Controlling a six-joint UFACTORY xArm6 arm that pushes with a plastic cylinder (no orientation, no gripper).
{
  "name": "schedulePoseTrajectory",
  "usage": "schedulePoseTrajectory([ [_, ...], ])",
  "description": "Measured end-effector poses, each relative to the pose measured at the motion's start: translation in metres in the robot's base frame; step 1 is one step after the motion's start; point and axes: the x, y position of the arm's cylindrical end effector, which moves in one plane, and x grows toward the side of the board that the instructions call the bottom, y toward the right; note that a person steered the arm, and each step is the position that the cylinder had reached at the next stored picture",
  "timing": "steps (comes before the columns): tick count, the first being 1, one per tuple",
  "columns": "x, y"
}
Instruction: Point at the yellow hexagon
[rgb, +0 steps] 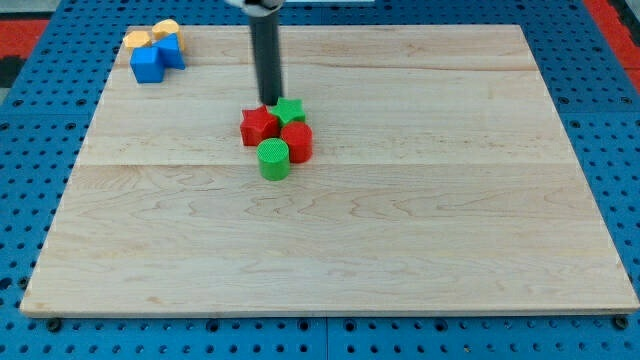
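Two yellow blocks sit at the board's top left corner: one (139, 39) on the left and one (166, 28) just right of it; which is the hexagon I cannot tell. Two blue blocks (149, 63) (171, 50) touch them from below. My tip (270, 103) is the lower end of the dark rod near the board's top middle, far right of the yellow blocks. It touches the top of a cluster: a red star (259, 125), a green star (290, 110), a red block (297, 141) and a green cylinder (273, 158).
The wooden board (420, 200) lies on a blue pegboard table (30, 150). A red area (612, 20) shows at the view's top right corner.
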Motion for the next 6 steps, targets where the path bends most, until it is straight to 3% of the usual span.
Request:
schedulePoseTrajectory([
  [2,0.007,-0.157],
  [3,-0.02,-0.217],
  [4,-0.033,-0.217],
  [6,-0.138,-0.216],
])
